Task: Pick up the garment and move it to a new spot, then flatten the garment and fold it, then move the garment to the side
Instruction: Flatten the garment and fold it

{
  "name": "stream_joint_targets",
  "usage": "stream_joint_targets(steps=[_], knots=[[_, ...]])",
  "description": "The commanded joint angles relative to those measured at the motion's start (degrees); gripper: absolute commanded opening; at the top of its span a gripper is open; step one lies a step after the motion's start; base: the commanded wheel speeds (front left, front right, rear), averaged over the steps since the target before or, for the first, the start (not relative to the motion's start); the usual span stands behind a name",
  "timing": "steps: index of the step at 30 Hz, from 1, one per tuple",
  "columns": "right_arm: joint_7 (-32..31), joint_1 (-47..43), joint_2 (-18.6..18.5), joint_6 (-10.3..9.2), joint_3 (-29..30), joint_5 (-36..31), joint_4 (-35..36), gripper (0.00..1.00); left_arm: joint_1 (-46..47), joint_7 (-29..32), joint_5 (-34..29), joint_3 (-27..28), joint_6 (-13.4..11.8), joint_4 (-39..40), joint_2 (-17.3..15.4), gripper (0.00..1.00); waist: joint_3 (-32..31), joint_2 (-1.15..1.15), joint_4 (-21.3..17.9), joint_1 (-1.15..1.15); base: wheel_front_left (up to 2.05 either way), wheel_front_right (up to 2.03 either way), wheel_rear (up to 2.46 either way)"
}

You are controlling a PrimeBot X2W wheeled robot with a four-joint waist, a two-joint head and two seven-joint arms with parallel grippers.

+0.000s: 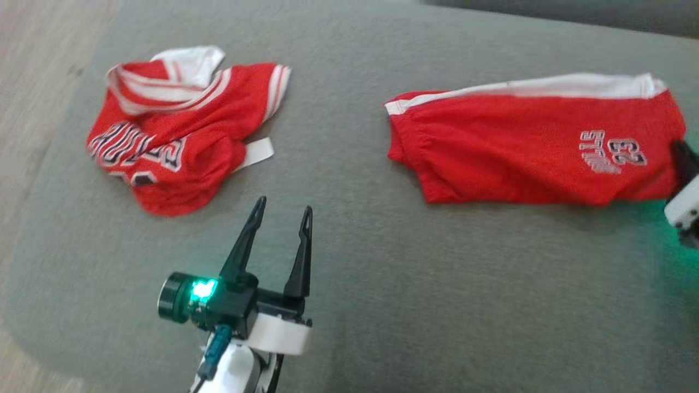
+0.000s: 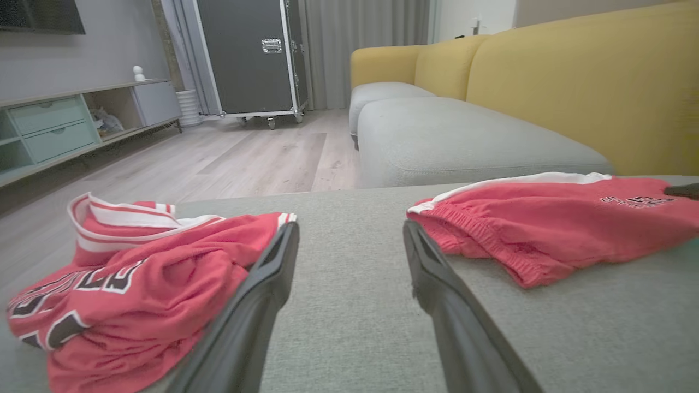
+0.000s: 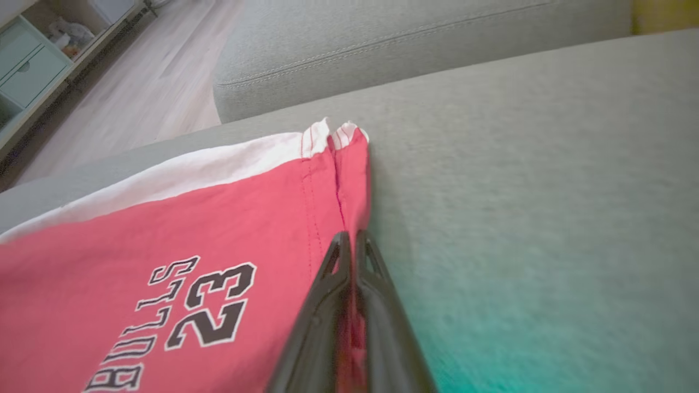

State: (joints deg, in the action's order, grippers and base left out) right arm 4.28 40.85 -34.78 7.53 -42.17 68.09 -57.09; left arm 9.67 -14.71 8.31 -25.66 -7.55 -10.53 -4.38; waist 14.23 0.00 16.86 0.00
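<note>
The red mesh shorts with a white stripe (image 1: 535, 150) lie lengthwise, left to right, on the grey fabric sofa cushion (image 1: 382, 284). The right end effector (image 3: 352, 240) pinches their right hem. The left end effector (image 1: 283, 210), spread, sits well left, near the crumpled red jersey (image 1: 175, 142).

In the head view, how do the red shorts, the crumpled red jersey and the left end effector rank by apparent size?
1. red shorts
2. crumpled red jersey, though it is bunched up
3. left end effector; it is nearer the camera, so its true size is likely smaller still
</note>
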Motion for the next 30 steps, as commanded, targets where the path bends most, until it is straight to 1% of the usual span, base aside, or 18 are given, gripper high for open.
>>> stream_joint_targets(steps=[1, 3, 5, 8, 14, 18, 21, 24, 28, 29, 30], knots=[[0.8, -2.0, -2.0, -0.04, -0.4, 0.5, 0.7, 0.0, -0.2, -0.3, -0.8, 2.3, 0.1, 1.4, 0.0, 1.0, -3.3, 0.0, -3.7, 0.0, 0.0, 0.0, 0.0], [1.2, -3.9, -3.1, -0.04, -0.1, 1.3, 0.8, 0.0, -0.8, -0.3, -1.0, 2.7, 0.3, 1.0, 0.0, 1.0, -4.5, 0.0, -5.6, 0.0, 0.0, 0.0, 0.0], [1.5, -5.4, -5.0, -0.04, 0.1, 1.8, 1.0, 0.0, -1.2, -0.3, -1.2, 3.2, 0.5, 0.9, 0.1, 1.0, -5.2, 0.0, -7.1, 0.0, 0.0, 0.0, 0.0], [3.4, -6.3, -7.4, -0.04, -0.7, 0.2, 0.8, 0.0, -1.9, -0.3, -1.4, 3.7, 0.9, 0.8, 0.2, 1.0, -6.0, 0.0, -8.9, 0.0, 0.0, 0.0, 0.0], [7.1, -4.4, -6.5, -0.04, -1.1, -2.5, 2.3, 0.0, -4.1, -0.3, -1.7, 4.6, 1.5, 0.1, 0.3, 1.0, -7.9, 0.0, -11.2, 0.0, 0.0, 0.0, 0.0], [8.3, -2.2, -4.8, -0.04, -2.0, -5.1, 5.1, 0.0, -5.6, -0.3, -1.9, 4.7, 2.0, -0.7, 0.3, 1.0, -10.1, 0.0, -11.6, 0.0, 0.0, 0.0, 0.0], [8.7, 0.2, -2.6, -0.04, -3.4, -7.8, 8.4, 0.0, -6.8, -0.3, -1.9, 4.8, 2.4, -1.4, 0.5, 1.0, -12.1, 0.0, -11.2, 0.0, 0.0, 0.0, 0.0], [8.0, 2.0, 0.7, -0.04, -4.9, -9.5, 10.8, 0.0, -7.5, -0.3, -1.8, 4.8, 2.6, -1.6, 0.6, 1.0, -13.0, 0.0, -10.7, 0.0, 0.0, 0.0, 0.0], [5.8, 4.1, 6.6, -0.04, -7.2, -10.7, 12.8, 0.0, -7.8, -0.3, -1.8, 4.5, 3.1, -1.8, 0.8, 1.0, -13.0, 0.0, -9.3, 0.0, 0.0, 0.0, 0.0], [5.8, 4.1, 6.6, -0.04, -7.2, -10.7, 12.8, 0.0, -7.8, -0.3, -1.8, 4.5, 3.1, -1.8, 0.8, 1.0, -13.0, 0.0, -9.3, 0.0, 0.0, 0.0, 0.0], [5.2, 4.2, 8.2, -0.04, -8.1, -11.0, 13.1, 0.0, -7.7, -0.3, -1.8, 4.4, 3.2, -1.9, 0.8, 1.0, -13.0, 0.0, -8.8, 0.0, 0.0, 0.0, 0.0]])
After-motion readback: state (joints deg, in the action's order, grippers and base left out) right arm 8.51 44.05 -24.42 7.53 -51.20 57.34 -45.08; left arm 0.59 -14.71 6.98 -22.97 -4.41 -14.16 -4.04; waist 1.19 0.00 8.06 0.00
